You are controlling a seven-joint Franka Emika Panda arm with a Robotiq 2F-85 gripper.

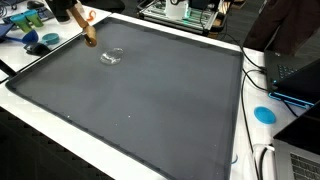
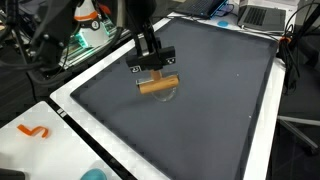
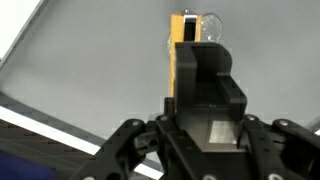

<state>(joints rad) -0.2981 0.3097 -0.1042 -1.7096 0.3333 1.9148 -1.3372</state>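
A dark mat [image 1: 150, 110] covers most of the bench [image 2: 45, 155]. Its middle and most of its edges lie bare, giving wide room to pass. On the mat, one small clear glass piece [image 1: 112, 56] sits near a corner, just beside the wooden roller [image 2: 158, 85] clamped in the claw [image 2: 152, 72]. Off the mat, a blue disc [image 1: 264, 114], a laptop [image 1: 300, 72], cables and an orange piece [image 2: 33, 130] crowd the bench margins.

Arm [image 2: 140, 20] reaches down from above, wrist vertical. Gripper [image 2: 157, 70] points straight downward, its jaws closed on a wooden roller's handle.
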